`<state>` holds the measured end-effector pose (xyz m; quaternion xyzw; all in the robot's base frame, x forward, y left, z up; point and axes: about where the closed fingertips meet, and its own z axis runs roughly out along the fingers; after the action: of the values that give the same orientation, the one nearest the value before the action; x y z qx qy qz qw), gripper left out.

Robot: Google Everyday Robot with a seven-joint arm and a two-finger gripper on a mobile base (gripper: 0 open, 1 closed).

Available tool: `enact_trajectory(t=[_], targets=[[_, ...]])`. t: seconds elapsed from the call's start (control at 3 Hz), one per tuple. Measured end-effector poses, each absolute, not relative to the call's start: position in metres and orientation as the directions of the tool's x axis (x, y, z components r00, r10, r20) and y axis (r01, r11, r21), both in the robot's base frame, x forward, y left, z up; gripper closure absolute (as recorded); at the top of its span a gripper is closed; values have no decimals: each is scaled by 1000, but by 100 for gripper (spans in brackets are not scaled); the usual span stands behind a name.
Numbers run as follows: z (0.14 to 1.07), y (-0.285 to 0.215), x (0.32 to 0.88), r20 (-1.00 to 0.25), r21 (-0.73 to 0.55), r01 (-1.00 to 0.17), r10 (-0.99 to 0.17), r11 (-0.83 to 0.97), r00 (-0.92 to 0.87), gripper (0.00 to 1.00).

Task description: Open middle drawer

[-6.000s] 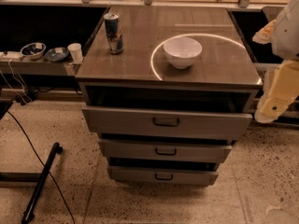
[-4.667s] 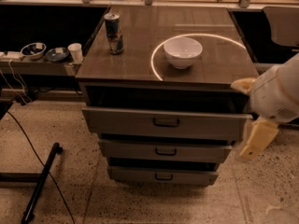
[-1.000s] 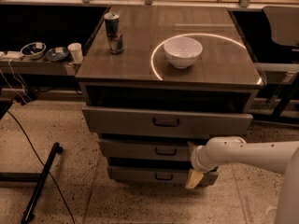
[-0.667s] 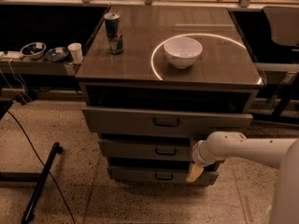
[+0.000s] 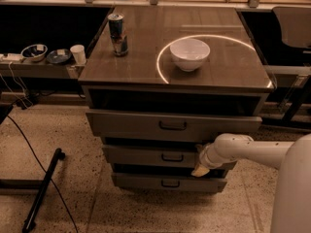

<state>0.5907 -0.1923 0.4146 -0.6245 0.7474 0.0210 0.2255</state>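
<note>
The middle drawer is the second of three grey-beige drawer fronts in the cabinet, with a small dark handle at its centre. The top drawer above it stands pulled out a little. The bottom drawer lies below. My white arm comes in from the lower right. My gripper sits at the right part of the middle drawer's front, to the right of the handle, its pale tip pointing down toward the gap above the bottom drawer.
On the cabinet top stand a white bowl and a drink can. A low shelf at the left holds small bowls and a white cup. A dark pole and a cable lie on the speckled floor at the left.
My arm came down from the right side of the cabinet to the drawer fronts. In the last second the gripper moved slightly left and up along the middle drawer's front.
</note>
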Motion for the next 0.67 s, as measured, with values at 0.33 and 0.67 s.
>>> enact_trajectory(t=[0.33,0.67], targets=[[415,-192,591,-363,-250,-943,-924,219,-118,31],[422,-195,575,-380,-252,-944,-919,214,-107,35]])
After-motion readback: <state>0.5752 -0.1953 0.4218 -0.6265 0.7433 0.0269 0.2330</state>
